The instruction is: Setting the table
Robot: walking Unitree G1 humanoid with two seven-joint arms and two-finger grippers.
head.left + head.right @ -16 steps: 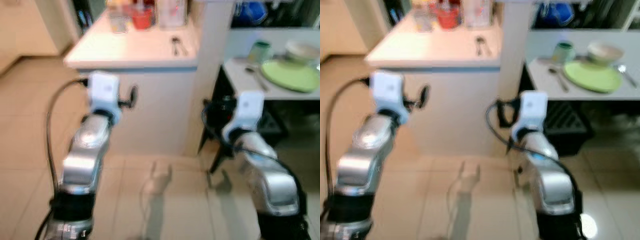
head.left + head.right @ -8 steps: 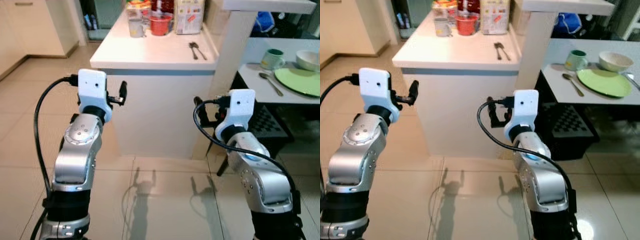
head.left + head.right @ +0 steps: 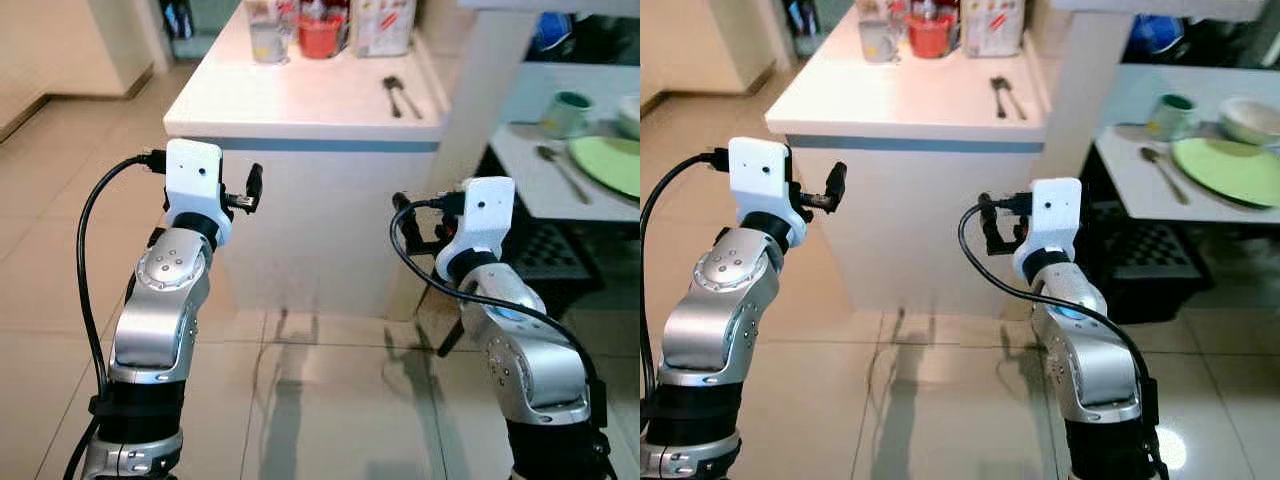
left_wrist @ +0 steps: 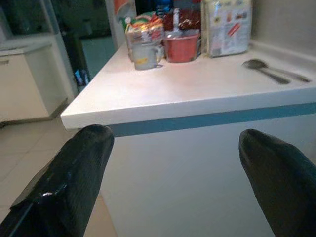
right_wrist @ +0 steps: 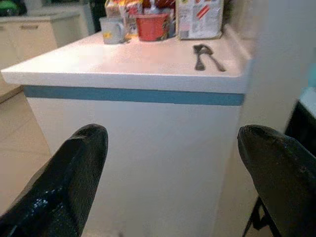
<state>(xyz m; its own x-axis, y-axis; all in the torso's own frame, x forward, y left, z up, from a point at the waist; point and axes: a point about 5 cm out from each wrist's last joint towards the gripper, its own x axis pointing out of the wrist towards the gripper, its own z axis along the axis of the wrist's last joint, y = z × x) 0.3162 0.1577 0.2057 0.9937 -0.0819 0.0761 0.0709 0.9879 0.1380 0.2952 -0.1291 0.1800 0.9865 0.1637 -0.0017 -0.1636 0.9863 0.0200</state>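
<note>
- Left wrist view has the left gripper (image 4: 173,182) spread wide with nothing between its black fingers (image 4: 69,177), pointed at the side of a white counter (image 4: 197,89) just below its rim.
- Right wrist view has the right gripper (image 5: 173,182) just as wide apart and just as bare, its fingertips (image 5: 74,177) framing the same counter's front panel and the blue strip (image 5: 133,95) that runs under the top edge.
- From the head, both arms are raised at about chest height in front of the counter, short of touching it, with a gap of bare panel between the two grippers.
- On the counter top, near its right edge and close to the white pillar (image 3: 1080,90), a spoon and fork (image 3: 1004,95) lie side by side, touching or nearly so.
- At the counter's far end stand a glass mug (image 3: 878,40), a red cup (image 3: 930,35) and a food box (image 3: 992,25), grouped together and well apart from the cutlery.
- The stretch of counter top between the cutlery and the near edge is bare white surface.
- Right of the pillar, a lower table (image 3: 1140,190) carries a green plate (image 3: 1225,170), a second spoon (image 3: 1162,172) just beside it, a green mug (image 3: 1170,112) and a bowl (image 3: 1252,118) behind the plate.
- Tiled floor (image 3: 940,400) lies open below and between the arms, and widens off to the robot's left of the counter corner.
</note>
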